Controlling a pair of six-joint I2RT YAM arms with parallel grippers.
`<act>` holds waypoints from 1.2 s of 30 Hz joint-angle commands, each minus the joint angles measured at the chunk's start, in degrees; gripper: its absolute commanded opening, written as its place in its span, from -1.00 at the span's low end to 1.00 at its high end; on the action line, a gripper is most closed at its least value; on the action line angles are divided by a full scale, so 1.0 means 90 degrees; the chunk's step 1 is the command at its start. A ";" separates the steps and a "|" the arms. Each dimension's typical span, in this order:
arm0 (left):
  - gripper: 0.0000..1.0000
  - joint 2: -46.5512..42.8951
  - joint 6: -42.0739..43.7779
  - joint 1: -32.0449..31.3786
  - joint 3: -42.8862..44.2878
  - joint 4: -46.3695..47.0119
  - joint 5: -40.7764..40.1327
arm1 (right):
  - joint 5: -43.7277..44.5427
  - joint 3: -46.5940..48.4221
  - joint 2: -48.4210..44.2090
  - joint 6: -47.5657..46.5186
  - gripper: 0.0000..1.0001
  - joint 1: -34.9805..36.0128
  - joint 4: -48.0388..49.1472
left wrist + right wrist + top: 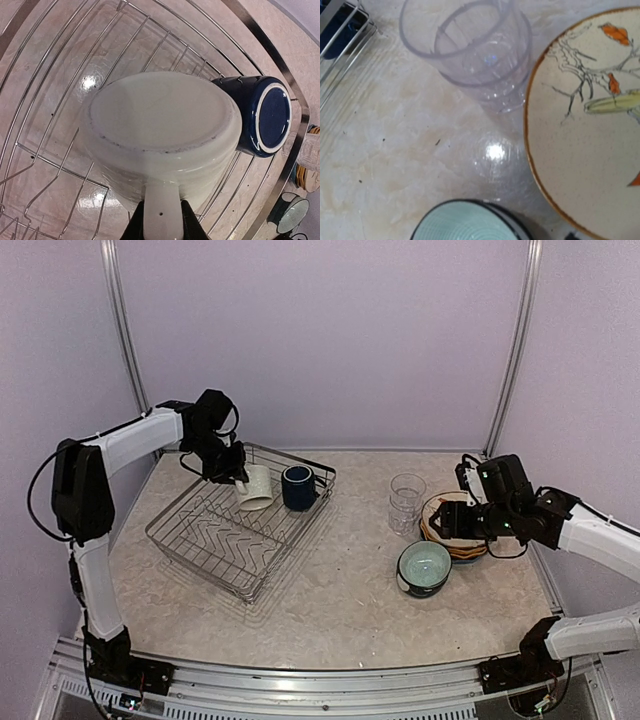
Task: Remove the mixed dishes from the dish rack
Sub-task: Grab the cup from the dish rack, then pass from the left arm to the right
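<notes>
The dish rack (215, 540), a silver wire basket, sits left of centre. My left gripper (161, 222) is shut on the handle of the cream mug (160, 120), whose base faces the wrist camera, over the rack's far side (256, 488). The navy mug (298, 487) stands upside down right beside it in the rack (265, 117). My right gripper (447, 520) hovers open and holding nothing over the cream bird-patterned plate (590, 130). Its fingers are outside the right wrist view. A clear glass tumbler (470, 45) and a teal bowl (465, 225) stand on the table.
The bird plate tops a small stack of plates (452, 540) at the right. The tumbler (406, 502) is just left of that stack and the teal bowl (424, 568) in front of it. Purple walls close in the table at the back and sides.
</notes>
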 commanded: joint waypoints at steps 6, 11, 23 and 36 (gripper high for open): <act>-1.00 -0.1178 -0.0265 0.0164 -0.0146 0.0381 0.0502 | 0.0105 0.0653 0.0291 -0.0579 0.48 -0.0036 0.0082; -1.00 -0.1576 -0.0660 0.0328 -0.0179 0.0442 0.1200 | 0.0089 0.0971 0.0428 -0.0855 0.60 0.0055 0.0151; -1.00 -0.2413 -0.2048 0.0389 -0.0992 0.1816 0.3182 | 0.0038 0.1692 0.1303 -0.1690 0.88 0.1059 0.1409; -1.00 -0.2424 -0.4276 -0.0134 -0.2518 0.4248 0.4295 | 0.0296 0.2567 0.3500 -0.2011 0.85 0.2002 0.3647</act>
